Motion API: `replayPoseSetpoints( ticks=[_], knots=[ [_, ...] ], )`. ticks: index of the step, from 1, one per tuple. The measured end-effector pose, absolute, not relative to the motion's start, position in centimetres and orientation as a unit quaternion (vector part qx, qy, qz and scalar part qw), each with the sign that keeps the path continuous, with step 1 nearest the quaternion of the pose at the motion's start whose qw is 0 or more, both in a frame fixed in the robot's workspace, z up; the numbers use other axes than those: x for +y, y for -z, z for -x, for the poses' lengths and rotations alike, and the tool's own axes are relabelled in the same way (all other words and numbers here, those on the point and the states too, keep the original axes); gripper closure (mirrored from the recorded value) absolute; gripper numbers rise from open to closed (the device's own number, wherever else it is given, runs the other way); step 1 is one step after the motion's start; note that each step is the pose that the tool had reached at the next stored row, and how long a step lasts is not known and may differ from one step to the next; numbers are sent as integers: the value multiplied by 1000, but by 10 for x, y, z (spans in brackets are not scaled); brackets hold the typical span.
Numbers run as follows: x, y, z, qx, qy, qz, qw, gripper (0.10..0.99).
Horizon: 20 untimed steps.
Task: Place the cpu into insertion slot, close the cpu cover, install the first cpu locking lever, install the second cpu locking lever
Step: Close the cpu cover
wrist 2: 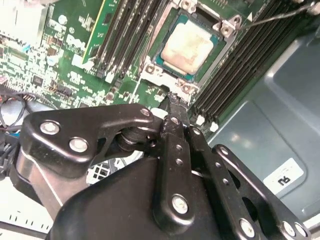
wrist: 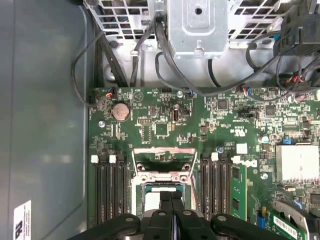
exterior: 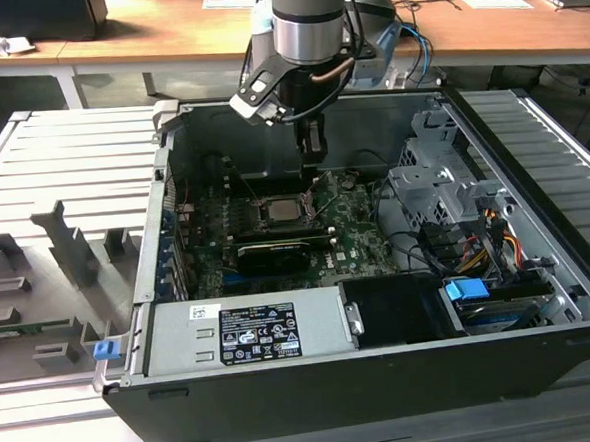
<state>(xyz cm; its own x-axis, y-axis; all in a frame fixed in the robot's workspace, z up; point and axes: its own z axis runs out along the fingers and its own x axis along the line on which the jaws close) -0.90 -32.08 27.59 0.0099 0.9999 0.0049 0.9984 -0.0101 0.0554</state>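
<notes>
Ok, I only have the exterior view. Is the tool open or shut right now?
Observer: Shut. In both wrist views the tool has its fingers together, with nothing seen between them.
Operator: Is the cpu seated?
Observer: Yes, the second wrist view shows the cpu lying flat inside the insertion slot.
Operator: And the cover?
Observer: In the first wrist view the cpu cover stands open beyond the slot, and green board shows through its window.

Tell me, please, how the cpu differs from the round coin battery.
The cpu is square; the coin battery is round. The cpu is larger than the battery. The cpu's top is dull and pale, the battery's shinier. Both are flat, silvery parts on the green board.
</notes>
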Motion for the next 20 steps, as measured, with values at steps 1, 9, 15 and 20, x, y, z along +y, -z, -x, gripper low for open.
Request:
replayPoseSetpoints(
  ticks=[1, 9, 15, 20],
  knots=[
    [-321, -276, 7, 703, -21, -710, 17, 980],
    [-321, -276, -14, 704, -13, -711, 10, 980],
    [-320, -276, -26, 704, -9, -711, 6, 980],
    [-321, -276, -37, 704, -5, -711, 2, 980]
  ],
)
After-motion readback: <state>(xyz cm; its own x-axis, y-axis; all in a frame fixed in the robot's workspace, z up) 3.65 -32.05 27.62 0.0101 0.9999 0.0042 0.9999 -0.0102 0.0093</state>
